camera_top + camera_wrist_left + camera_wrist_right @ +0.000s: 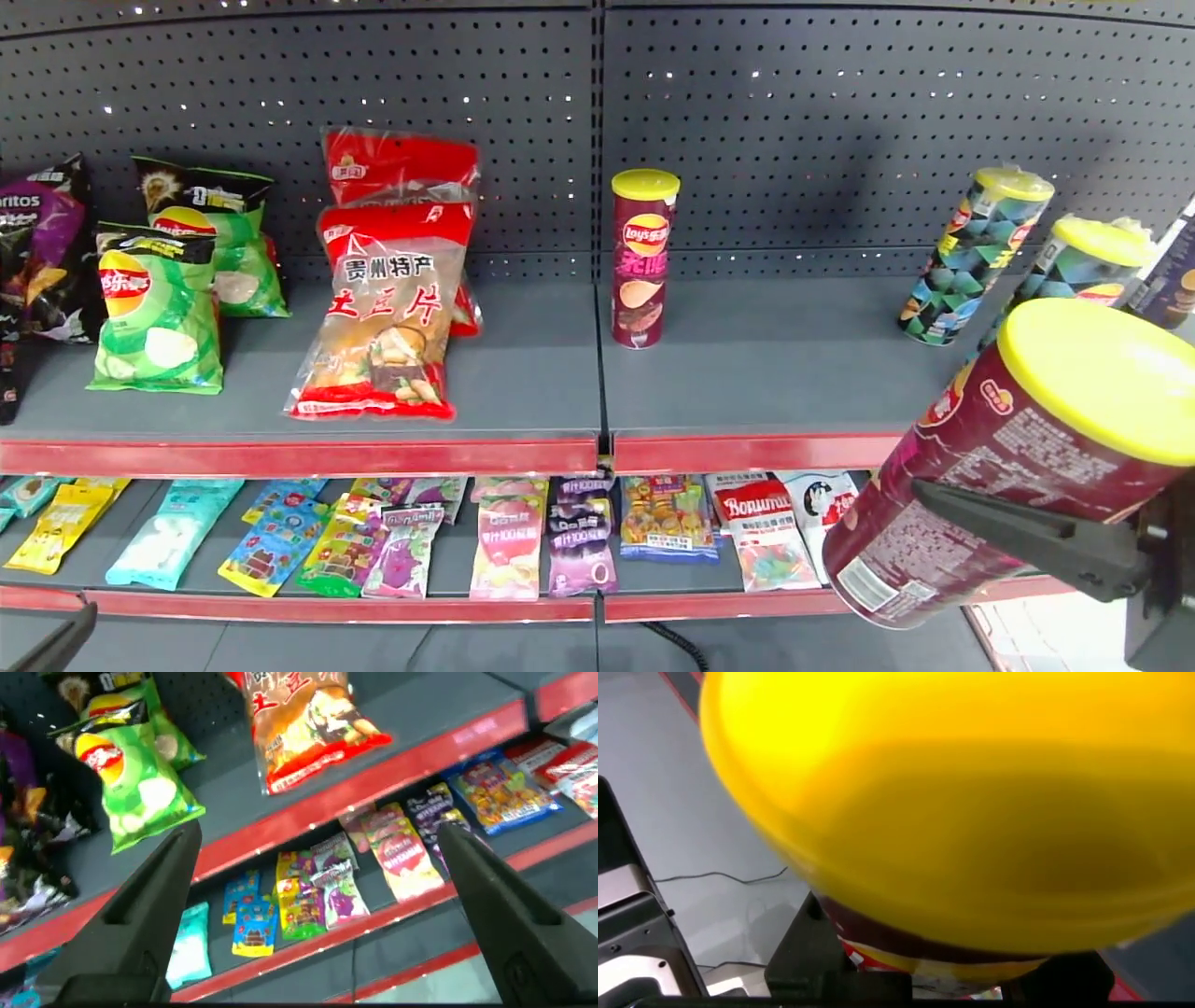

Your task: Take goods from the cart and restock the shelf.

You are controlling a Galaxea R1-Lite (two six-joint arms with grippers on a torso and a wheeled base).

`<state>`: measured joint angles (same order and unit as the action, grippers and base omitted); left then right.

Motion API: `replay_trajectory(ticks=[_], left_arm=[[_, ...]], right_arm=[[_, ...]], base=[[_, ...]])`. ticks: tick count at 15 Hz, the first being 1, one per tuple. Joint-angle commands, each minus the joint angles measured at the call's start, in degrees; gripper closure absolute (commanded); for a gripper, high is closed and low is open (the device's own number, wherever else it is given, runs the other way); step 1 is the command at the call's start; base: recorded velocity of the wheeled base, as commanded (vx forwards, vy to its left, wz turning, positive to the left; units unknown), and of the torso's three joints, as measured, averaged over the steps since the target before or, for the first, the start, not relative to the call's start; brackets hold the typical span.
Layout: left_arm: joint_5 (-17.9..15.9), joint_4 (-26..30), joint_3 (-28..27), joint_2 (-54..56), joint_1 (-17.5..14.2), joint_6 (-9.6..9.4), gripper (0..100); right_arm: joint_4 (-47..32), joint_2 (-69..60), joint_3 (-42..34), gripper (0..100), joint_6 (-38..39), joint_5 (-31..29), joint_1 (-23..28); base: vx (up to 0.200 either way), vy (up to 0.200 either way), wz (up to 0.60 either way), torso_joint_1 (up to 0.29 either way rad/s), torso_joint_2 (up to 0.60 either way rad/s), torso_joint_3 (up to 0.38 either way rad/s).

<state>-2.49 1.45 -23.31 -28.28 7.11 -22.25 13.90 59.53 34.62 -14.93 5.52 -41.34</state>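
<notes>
The right gripper (1018, 537) is pinched on a maroon chip can (990, 467), one dark finger lying across the can's lower side, and it holds the can off the shelf (747, 373) at its right end. The can is tilted, its yellow lid (1102, 373) up towards the camera and its base down before the shelf's red front edge. The left gripper (318, 835) hangs low on the left with its fingers spread wide and nothing between them, facing the candy packets (318, 891) on the lower shelf.
</notes>
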Motion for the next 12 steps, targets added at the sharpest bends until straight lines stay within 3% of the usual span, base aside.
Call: replay_trajectory(ticks=[1, 5, 9, 12], left_arm=[[0.0, 0.0, 0.0, 0.0, 0.0, 0.01, 0], [-0.1, 0.0, 0.1, 0.1, 0.0, 0.01, 0], [-0.8, 0.0, -0.2, -0.5, 0.2, -0.08, 0], [-5.3, -0.7, -1.3, -4.7, 1.3, -0.16, 0]], right_arm=[[0.1, -0.5, -0.1, 100, 0.0, 0.0, -0.1], [0.1, -0.6, -0.2, 100, 0.0, 0.0, -0.1], [0.0, -2.0, -1.0, 100, 0.0, 0.0, -0.1], [-0.4, -4.3, -1.1, 100, 0.0, -0.2, -0.1]], base=[[0.200, 0.000, 0.00, 0.012, 0.00, 0.002], [0.200, 0.000, 0.00, 0.005, 0.00, 0.001], [0.000, 0.000, 0.00, 0.000, 0.00, 0.000], [0.000, 0.000, 0.00, 0.000, 0.00, 0.000]])
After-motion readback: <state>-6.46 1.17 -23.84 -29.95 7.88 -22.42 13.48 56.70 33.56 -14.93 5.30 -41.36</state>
